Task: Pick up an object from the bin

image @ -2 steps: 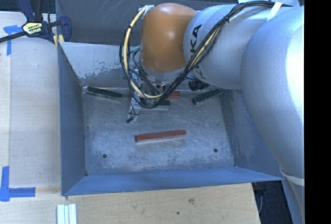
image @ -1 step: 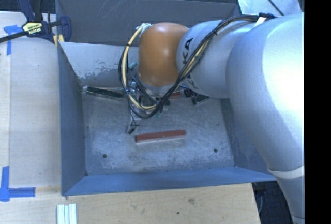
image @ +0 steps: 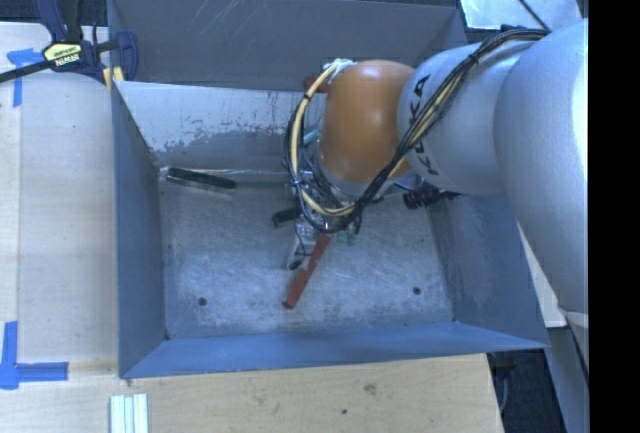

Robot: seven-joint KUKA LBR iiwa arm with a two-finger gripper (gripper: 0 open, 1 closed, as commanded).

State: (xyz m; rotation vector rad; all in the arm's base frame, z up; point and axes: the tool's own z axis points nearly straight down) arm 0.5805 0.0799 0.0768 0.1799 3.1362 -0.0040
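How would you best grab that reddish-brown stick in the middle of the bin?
Probably from above, pinching across the slim reddish-brown stick near its middle. It lies flat and slanted on the grey metal bin floor, with bare floor along both long sides. The gripper hangs over its upper end.

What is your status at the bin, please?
Gripper low at bin centre, over upper end of reddish-brown stick. Black pen-like thing lies apart by back-left wall. Nothing seen in the way.

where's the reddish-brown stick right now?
Camera view: the reddish-brown stick lies slanted on the bin floor near its middle, upper end at the pincer; a black pen-like thing lies apart, back-left.
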